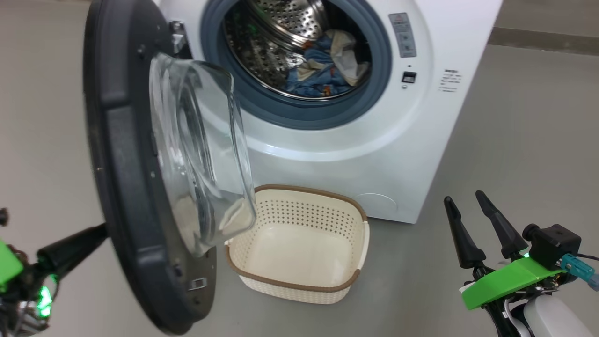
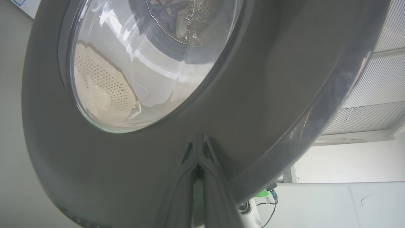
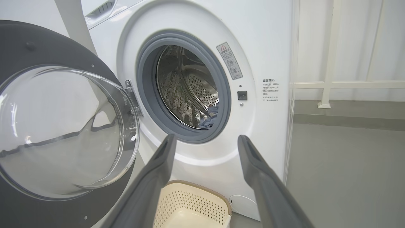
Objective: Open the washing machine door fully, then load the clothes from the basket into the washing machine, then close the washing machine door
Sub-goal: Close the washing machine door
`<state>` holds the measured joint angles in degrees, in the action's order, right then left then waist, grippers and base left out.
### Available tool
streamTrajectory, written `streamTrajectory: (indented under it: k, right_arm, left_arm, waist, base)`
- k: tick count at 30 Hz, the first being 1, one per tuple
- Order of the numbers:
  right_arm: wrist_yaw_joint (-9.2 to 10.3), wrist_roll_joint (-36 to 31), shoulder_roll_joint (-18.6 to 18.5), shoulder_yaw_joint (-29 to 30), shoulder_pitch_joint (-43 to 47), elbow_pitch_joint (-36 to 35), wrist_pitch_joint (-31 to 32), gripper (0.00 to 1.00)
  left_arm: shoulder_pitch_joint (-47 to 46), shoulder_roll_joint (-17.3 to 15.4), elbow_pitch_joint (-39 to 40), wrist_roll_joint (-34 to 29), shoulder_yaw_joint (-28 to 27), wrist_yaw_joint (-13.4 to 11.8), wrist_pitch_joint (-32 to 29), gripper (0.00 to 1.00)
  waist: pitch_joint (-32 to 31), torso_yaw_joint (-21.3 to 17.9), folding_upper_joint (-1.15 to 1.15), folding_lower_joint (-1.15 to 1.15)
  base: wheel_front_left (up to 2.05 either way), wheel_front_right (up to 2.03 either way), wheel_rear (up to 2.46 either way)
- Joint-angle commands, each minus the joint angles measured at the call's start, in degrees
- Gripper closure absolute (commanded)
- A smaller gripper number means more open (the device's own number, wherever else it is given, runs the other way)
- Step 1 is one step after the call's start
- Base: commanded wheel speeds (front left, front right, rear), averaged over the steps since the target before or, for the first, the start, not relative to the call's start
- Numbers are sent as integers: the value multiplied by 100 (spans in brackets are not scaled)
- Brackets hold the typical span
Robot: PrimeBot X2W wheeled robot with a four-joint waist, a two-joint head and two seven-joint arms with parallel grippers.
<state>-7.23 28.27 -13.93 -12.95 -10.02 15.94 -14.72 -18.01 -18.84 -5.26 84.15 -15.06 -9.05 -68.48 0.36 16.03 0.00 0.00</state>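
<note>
The left fingers [image 1: 70, 248] are pressed together into one blunt point, holding nothing. Their tips sit against the glossy outer face of the washing machine door [image 1: 121, 154], low on it and below its glass bowl window [image 1: 201, 154]. In the left wrist view the closed fingers [image 2: 208, 190] meet their own reflection in that black face. Shut like this they probably serve as a pusher rather than a clamp, set to swing the door home. The right fingers [image 1: 461, 236] stand wide apart and empty, well off to the side of the door. That seems meant to keep them out of its path.

Just beyond the door's lower edge, between the two sets of fingers, the basket [image 1: 304, 189] sits on the floor [image 1: 514, 140] with its cream bottom bare. It is close against the front of the washing machine [image 1: 421, 154]. With the basket emptied, the loading looks finished and only the closing remains.

The door hangs about halfway round on its hinge, dark grey inner side towards the head camera. Its clear bowl bulges towards the opening.

Farthest from the fingers, past the grey rubber gasket [image 1: 299, 117], the clothes [image 1: 323, 70] lie crumpled low in the perforated steel drum [image 1: 281, 23]. They show as blue folds with cream and white patches and flecks of orange, and nothing appears to trail over the gasket where the door could trap it.
</note>
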Motion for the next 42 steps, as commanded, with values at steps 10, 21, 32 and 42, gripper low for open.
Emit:
streamTrajectory:
  k: [10,21,32,42]
  right_arm:
    - [-25,-19,-7,-88,-101,-109,-28,0]
    - [-25,-30,-4,-94,-57,-93,-28,0]
    - [-25,24,-75,-161,-121,-47,-28,0]
    - [-25,5,-71,-86,-110,-43,-28,0]
  left_arm:
    - [16,437,828,-104,88,-140,432,100]
    - [-120,796,737,-393,96,-34,1082,100]
    - [-528,1059,164,-709,42,204,1857,100]
    - [-660,1129,46,-766,42,311,2048,100]
  waist:
    - [5,-815,0,0]
    - [7,-1883,0,0]
    - [46,-2510,0,0]
    - [43,-2393,0,0]
  base:
    - [0,0,0]
    - [0,0,0]
    - [0,0,0]
    - [0,0,0]
